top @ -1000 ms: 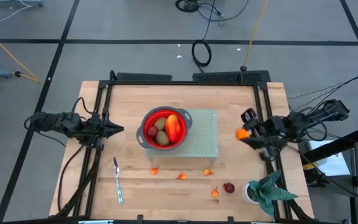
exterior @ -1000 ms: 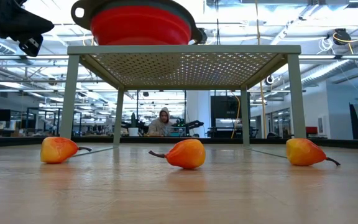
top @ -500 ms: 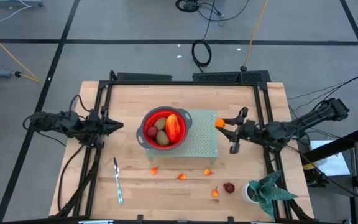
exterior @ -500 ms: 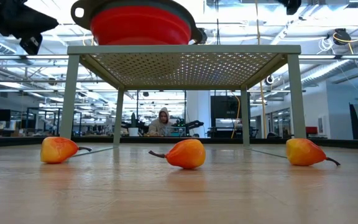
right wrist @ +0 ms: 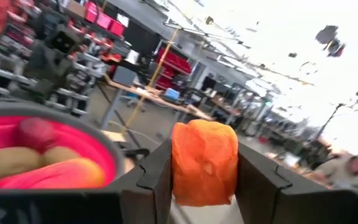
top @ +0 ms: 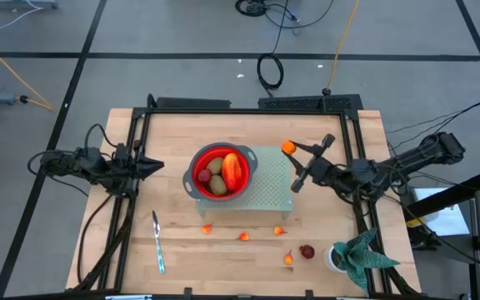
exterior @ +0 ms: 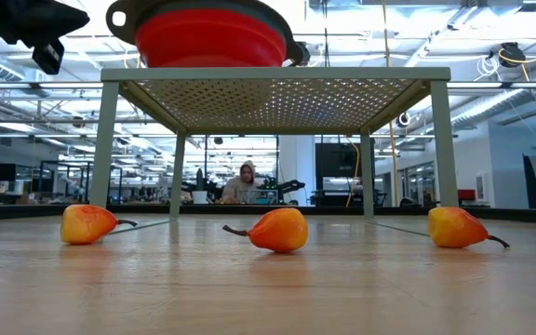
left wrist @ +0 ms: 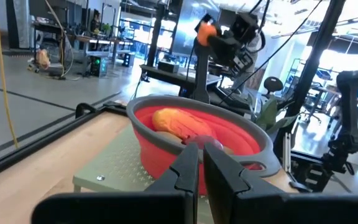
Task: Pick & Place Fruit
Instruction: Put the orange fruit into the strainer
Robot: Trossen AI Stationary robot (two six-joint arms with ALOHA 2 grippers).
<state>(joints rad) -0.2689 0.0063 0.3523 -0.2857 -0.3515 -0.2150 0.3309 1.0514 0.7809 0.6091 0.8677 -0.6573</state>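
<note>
Gripping a small orange fruit (top: 287, 147) between its fingers, the right gripper (top: 291, 150) hovers at three o'clock of the red bowl (top: 220, 171); the left gripper (top: 158, 169), pinched closed and empty, waits at nine o'clock.

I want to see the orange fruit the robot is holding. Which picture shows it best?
The right wrist view: the orange fruit fills the middle, pinched in the right gripper. The high view shows a small dot, the left wrist view shows it far off, and the low view misses it.
</note>
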